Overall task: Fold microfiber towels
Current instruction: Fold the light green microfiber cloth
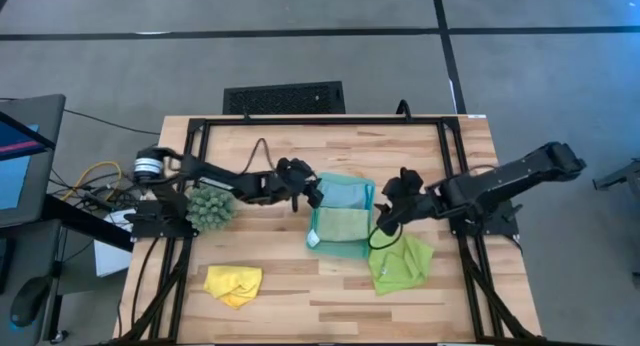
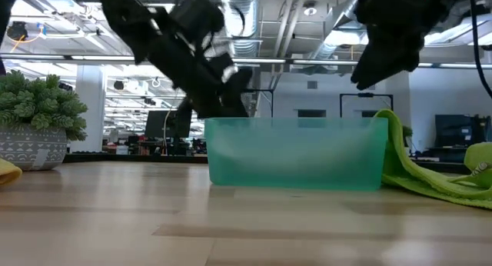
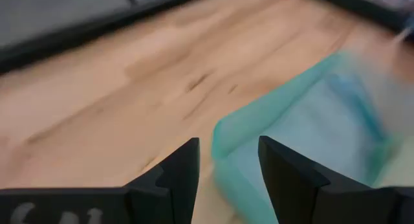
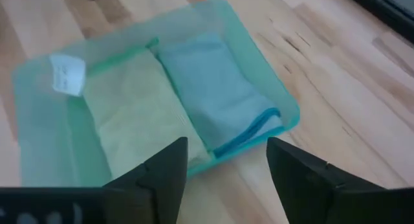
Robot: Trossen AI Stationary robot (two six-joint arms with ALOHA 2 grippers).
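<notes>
Four microfiber towels: yellow towel [image 1: 233, 284] lower left of the surface [image 1: 300, 316]; lime towel [image 1: 402, 263] lower right, touching the teal tray [image 1: 365, 250]; sage towel [image 4: 139, 114] and blue towel [image 4: 217, 88] folded inside. Left hand [image 1: 310, 191] and right hand [image 1: 385, 218], both spread and empty, flank the tray. One potted plant [image 1: 210, 207] at left.

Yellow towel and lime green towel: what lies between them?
Only bare table; the high view shows nothing between the yellow towel and lime green towel.

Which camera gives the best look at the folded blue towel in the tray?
The right wrist view: the light blue towel lies folded there, unobstructed. The high view shows it small; the low view hides it behind the tray wall; the left wrist view is too blurred.
</notes>
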